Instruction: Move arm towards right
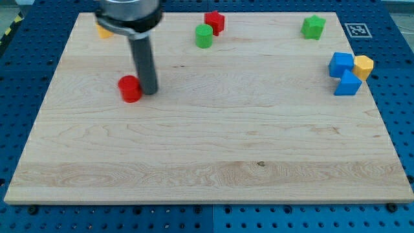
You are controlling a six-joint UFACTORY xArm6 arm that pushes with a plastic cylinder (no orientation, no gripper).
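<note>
Camera view: my tip (pixel 149 91) is down on the wooden board (pixel 207 162), left half, toward the far side, touching or just beside the right side of the red cylinder (pixel 130 88). No jaws on this rig, just the dark rod, so nothing is clamped or let go; contact with the cylinder is side-on only. Far edge, left: a yellow-orange block (pixel 103 30), mostly hidden behind the arm's housing, shape unclear. Far edge, centre: green cylinder (pixel 204 36) with a red star-like block (pixel 215 22) just behind and right of it, the two touching or nearly so. Far right: green block (pixel 314 26), faceted, exact shape hard to call. Right edge: cluster of two blue blocks, one cube-like (pixel 341 64) and one wedge-like (pixel 348 84) just nearer, with a yellow block (pixel 363 66) tucked against their right side. That cluster sits well apart from my tip, across the board to the right.
</note>
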